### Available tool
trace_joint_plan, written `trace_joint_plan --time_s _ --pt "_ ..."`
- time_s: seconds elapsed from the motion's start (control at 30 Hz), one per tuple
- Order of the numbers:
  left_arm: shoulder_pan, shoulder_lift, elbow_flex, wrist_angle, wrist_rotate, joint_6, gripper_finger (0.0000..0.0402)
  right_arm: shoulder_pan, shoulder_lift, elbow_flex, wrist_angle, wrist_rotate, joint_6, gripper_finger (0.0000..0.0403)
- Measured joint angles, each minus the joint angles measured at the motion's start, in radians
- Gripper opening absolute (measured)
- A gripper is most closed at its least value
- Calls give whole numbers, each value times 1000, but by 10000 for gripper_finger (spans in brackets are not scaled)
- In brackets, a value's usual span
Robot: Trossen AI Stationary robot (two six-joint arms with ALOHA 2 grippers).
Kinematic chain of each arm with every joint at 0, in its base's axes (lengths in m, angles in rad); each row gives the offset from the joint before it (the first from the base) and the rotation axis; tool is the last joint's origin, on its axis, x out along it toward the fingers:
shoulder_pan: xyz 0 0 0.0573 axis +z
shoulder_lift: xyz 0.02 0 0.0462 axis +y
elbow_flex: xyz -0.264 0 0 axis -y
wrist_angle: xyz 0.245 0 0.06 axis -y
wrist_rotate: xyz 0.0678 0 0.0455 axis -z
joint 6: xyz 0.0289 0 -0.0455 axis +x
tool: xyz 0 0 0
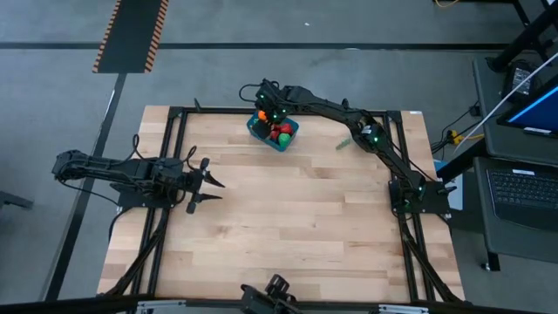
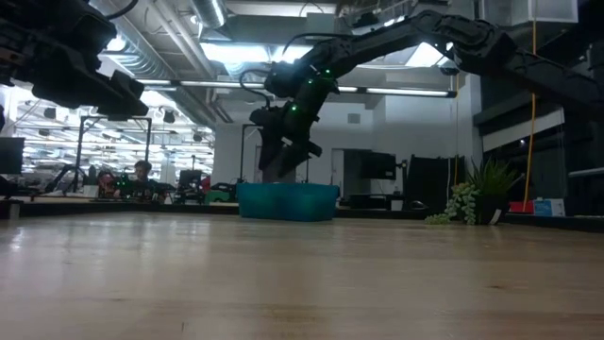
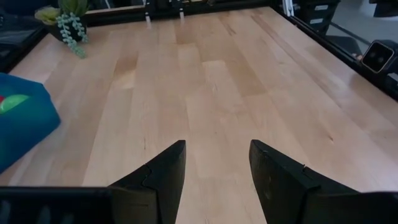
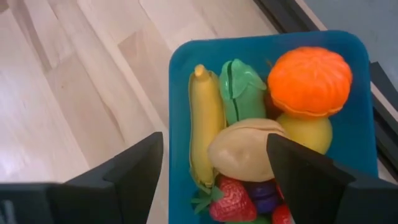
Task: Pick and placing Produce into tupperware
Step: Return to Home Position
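Observation:
The blue tupperware [image 1: 273, 131] stands near the table's far edge, its bottom on the wood. It holds the produce: a yellow banana [image 4: 205, 118], a green piece [image 4: 241, 90], an orange [image 4: 310, 81], a yellow fruit [image 4: 308, 134], a tan piece [image 4: 242, 149] on top, a strawberry [image 4: 233, 199] and a purple piece [image 4: 264, 193]. My right gripper [image 4: 214, 168] hangs open above the tupperware, slanting down, one finger over its rim and one over the pile, holding nothing. My left gripper [image 3: 217, 165] waits open at the table's left.
A grey-green plant sprig [image 1: 346, 142] lies on the wood to the right of the tupperware. Black frame rails [image 1: 171, 148] run along the table's left, right and far sides. Bare wood [image 1: 296, 218] spreads across the table's middle and near part.

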Motion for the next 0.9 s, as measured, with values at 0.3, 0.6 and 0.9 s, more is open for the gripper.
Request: trace_joint_plan --time_s 0.3,0.6,0.9 --pt "0 0 0 0 -43 58 170 0 0 0 40 0 -1 288" --pt "0 -6 0 72 -222 32 170 1 -3 0 71 0 -46 288" --pt "41 -158 0 127 -373 41 170 6 -87 -1 38 27 -99 288"
